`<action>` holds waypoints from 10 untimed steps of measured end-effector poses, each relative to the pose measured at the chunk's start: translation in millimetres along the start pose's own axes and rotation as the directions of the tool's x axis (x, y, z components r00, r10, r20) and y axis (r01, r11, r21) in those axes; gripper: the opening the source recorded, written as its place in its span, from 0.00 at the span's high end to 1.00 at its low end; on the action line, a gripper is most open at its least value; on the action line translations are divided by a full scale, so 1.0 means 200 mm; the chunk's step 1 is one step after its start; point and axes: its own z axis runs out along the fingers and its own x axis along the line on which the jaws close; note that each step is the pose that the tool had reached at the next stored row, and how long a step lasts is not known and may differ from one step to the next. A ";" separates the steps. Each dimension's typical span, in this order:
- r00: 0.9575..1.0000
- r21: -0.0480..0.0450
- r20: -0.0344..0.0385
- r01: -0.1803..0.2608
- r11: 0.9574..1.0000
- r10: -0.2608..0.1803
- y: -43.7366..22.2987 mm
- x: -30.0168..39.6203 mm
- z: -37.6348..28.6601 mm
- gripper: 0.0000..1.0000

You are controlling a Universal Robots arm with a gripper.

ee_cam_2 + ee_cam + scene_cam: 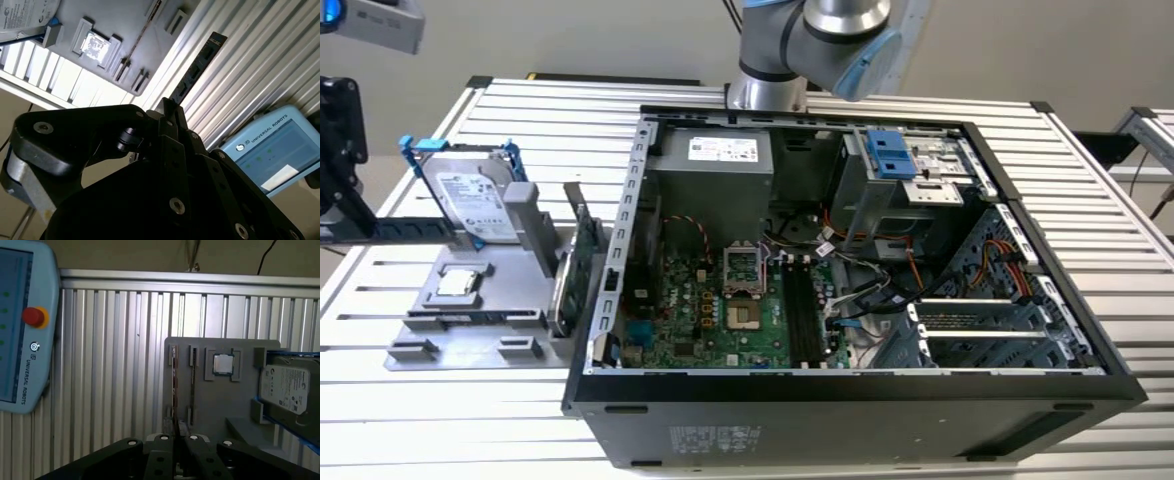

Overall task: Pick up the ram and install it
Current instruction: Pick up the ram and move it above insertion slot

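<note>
Gripper (170,107): black, clamped on one end of the ram (197,67). In the second wrist view the stick runs straight out from between the jaws, its row of black chips facing the camera and its free end over the ribbed metal surface (1121,200). In the exterior view the ram (420,228) hangs level near that view's left edge, its free end at the hard drive's lower left corner and above the gray holder (454,335), well apart from the computer case (854,392). Holder: carries the hard drive, propped on edge in its blue frame; a square processor chip (460,283), flat in a recess; and a green card (583,245), standing on edge at the side nearest the case. Computer case: lies on its side, open, on the surface just to the exterior view's right of the holder. The green motherboard (720,310) is exposed inside, with long black slots (801,300) and loose cables. Robot arm (807,40): rises behind the case. Pale blue control tablet (20,325) with a red button (34,316): in the first wrist view it lies on the surface, apart from the holder.
</note>
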 end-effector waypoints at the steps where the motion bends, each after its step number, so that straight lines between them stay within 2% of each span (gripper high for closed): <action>1: 1.000 0.000 0.000 0.000 1.000 0.000 0.000 0.000 -0.004 1.00; 10: 1.000 0.000 0.000 0.000 1.000 0.000 0.000 0.001 -0.023 1.00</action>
